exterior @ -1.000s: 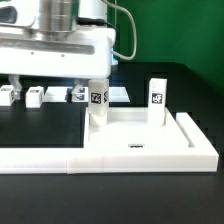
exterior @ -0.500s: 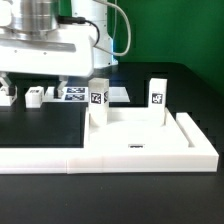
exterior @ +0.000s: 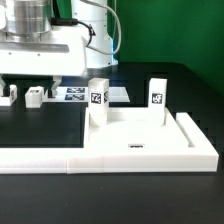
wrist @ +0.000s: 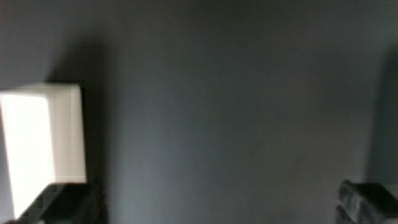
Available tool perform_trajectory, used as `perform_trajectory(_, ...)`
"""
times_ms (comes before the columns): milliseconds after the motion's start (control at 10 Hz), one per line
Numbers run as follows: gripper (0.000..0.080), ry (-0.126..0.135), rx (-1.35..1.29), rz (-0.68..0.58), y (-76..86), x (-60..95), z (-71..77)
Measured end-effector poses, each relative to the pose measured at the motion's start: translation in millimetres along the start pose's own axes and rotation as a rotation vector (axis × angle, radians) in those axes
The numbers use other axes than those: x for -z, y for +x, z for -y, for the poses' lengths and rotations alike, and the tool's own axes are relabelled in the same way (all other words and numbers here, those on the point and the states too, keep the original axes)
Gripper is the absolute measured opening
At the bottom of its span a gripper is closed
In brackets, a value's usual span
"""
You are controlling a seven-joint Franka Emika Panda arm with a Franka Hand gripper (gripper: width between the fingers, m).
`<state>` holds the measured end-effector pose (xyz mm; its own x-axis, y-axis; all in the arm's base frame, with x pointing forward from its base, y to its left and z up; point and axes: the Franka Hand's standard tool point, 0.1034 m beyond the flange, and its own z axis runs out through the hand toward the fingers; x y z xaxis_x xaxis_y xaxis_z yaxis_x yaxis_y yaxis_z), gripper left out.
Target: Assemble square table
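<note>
The white square tabletop (exterior: 140, 135) lies flat in the corner of the L-shaped wall. Two white tagged legs (exterior: 98, 101) (exterior: 158, 97) stand upright on its far side. Two more loose legs (exterior: 12, 97) (exterior: 36, 96) lie on the black table at the exterior view's left. My gripper (exterior: 38, 78) hangs above those loose legs, left of the tabletop. In the wrist view the gripper (wrist: 214, 205) is open, with only dark table between its fingertips (wrist: 63, 205). A blurred white piece (wrist: 39, 140) shows off to one side; which part it is I cannot tell.
The low white L-shaped wall (exterior: 100, 158) runs along the front and up the exterior view's right side. The marker board (exterior: 118, 93) lies flat behind the tabletop. A green backdrop stands behind the table.
The arm has moved steadily toward the exterior view's left, away from the leg standing on the tabletop. The jaws have stayed wide open. The parts have not moved.
</note>
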<state>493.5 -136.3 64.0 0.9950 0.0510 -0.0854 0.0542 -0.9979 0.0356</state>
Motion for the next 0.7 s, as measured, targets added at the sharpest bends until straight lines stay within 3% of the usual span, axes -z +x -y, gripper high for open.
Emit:
perform_trajectory(300, 0.0649, 0.016, 0.001, 0.019, -24.3, -7.0, -18.4)
perform_trajectory(500, 0.0649, 0.017, 0.002, 0.022, -26.6, -8.4, -17.9)
perform_trajectory(700, 0.0649, 0.017, -0.003, 0.029, -38.8, -14.1, -17.4)
